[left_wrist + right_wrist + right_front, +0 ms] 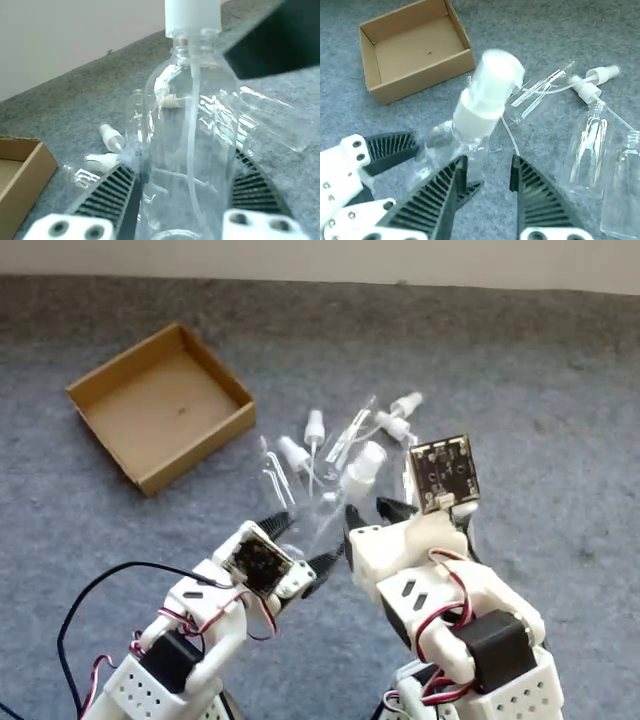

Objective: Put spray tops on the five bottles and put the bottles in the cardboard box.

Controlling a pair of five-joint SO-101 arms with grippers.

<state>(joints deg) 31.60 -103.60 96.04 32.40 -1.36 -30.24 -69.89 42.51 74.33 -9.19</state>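
Observation:
My left gripper point(303, 542) is shut on a clear bottle point(190, 130), holding it by the body with its neck pointing away. A white spray top point(487, 92) sits on that bottle's neck, its tube running down inside. My right gripper point(487, 172) stands open just behind the spray top, with one fingertip close to the bottle's shoulder and nothing held. In the high view the right gripper point(368, 512) is right beside the left one, below the capped bottle's spray top point(363, 466). The cardboard box point(195, 458) lies open at the far left, with nothing in it.
Loose spray tops point(314, 427) and clear bottles point(350, 435) lie scattered on the grey carpet beyond the grippers. More bottles point(590, 145) lie beside my right gripper, and two spray tops point(110, 136) lie between the held bottle and the box point(25, 185).

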